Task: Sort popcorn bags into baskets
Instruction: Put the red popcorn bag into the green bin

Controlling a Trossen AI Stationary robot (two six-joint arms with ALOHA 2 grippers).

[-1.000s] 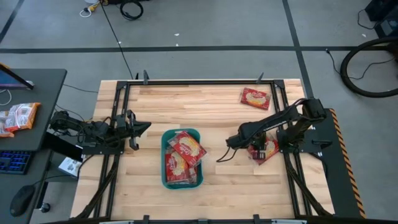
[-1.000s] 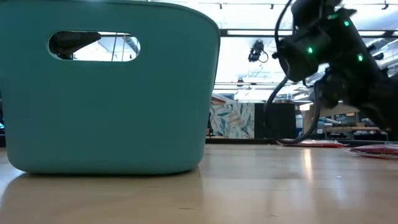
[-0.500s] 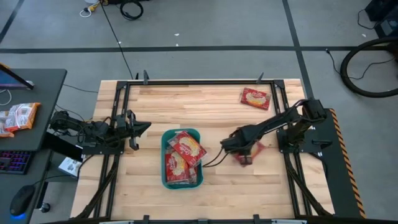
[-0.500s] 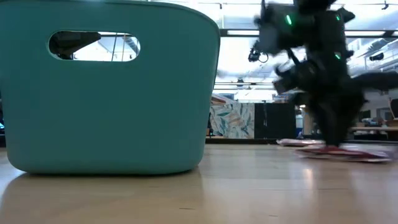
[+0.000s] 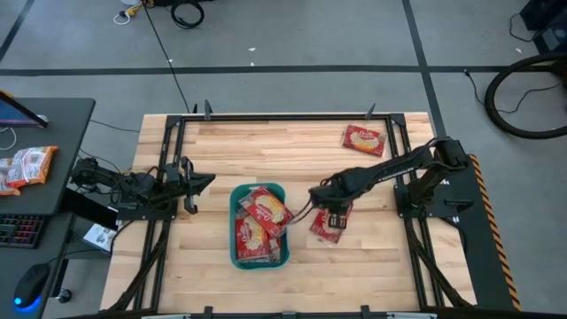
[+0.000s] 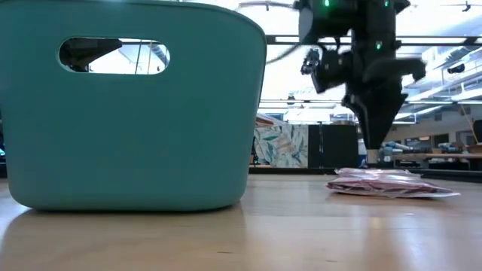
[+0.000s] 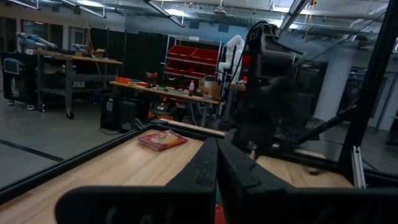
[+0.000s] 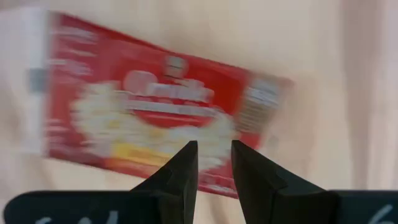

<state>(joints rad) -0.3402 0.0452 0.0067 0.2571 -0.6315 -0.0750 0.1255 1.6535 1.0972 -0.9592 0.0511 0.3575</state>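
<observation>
A red popcorn bag lies flat on the wooden table just right of the teal basket; it also shows in the low view. My right gripper points down onto it, fingers nearly closed. The basket holds several red bags. One more bag lies flat at the far right, seen also in the left wrist view. My left gripper waits shut and empty left of the basket. My right gripper comes from above, pointing down, its two fingertips a narrow gap apart above the bag's printed upper face, near one long edge. No fold is pinched between them. The bag lies flat on the table under the tips.
Black frame rails run along the table's left and right sides. A side desk at the left carries orange-and-white snack packets, a keyboard and a mouse. Bare wood lies at the near and far left of the table.
My right gripper has gone toward the table's left edge, toward the basket. The popcorn bag under it has slid along the table from near the right rail to just right of the basket, staying flat.
</observation>
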